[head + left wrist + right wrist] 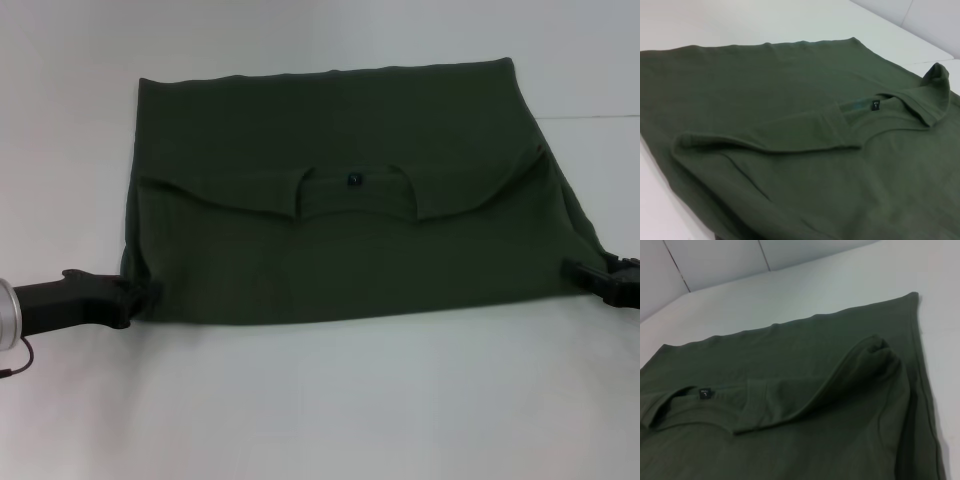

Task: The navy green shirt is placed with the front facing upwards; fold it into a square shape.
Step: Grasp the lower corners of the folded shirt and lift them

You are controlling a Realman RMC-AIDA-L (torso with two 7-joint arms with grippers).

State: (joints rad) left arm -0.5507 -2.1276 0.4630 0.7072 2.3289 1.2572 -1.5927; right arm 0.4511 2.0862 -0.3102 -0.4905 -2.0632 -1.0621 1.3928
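The navy green shirt (340, 210) lies on the white table, doubled over. Its collar and small dark neck label (353, 179) face up across the middle, and the label (875, 105) (705, 393) also shows in both wrist views. My left gripper (138, 296) is at the shirt's near left corner, pinching the cloth edge. My right gripper (585, 270) is at the near right corner, where the fabric is drawn out toward it. A folded sleeve edge (875, 352) humps up on the right side. No chest lettering shows.
The white table (330, 400) runs bare in front of the shirt and to both sides. A seam between table panels (765, 262) lies beyond the shirt's far edge.
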